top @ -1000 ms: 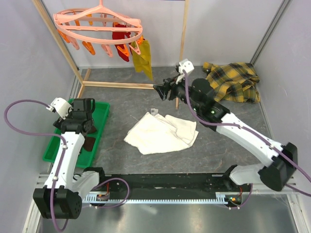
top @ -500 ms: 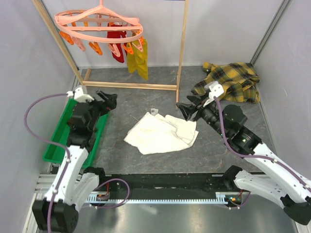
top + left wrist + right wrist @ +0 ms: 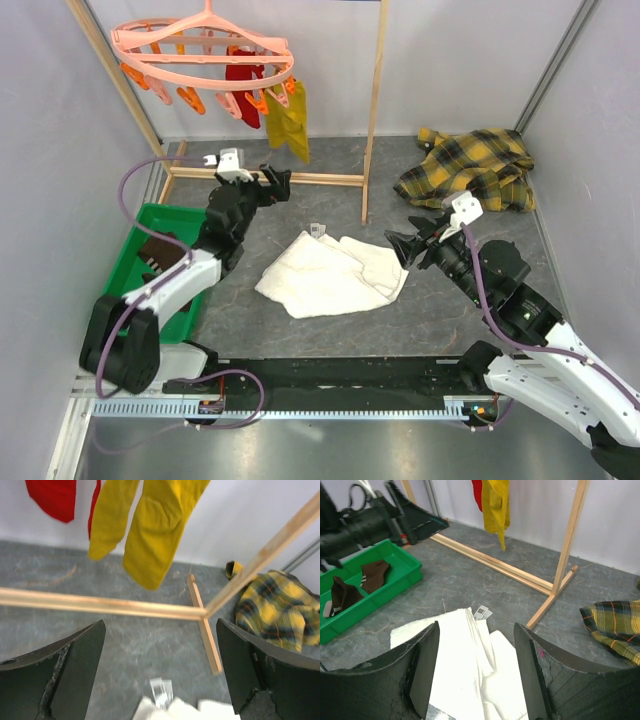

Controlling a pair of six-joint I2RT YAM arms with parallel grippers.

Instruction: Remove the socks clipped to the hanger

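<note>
Rack rail (image 3: 100, 605) and upright (image 3: 260, 557) seemingly frame open room under socks (image 3: 155, 525).

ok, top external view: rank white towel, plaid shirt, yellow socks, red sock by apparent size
1. white towel and plaid shirt: about alike, can't rank them.
2. yellow socks.
3. red sock, only partly visible.
The socks hang nearer the camera, so their true size is unsure.
</note>
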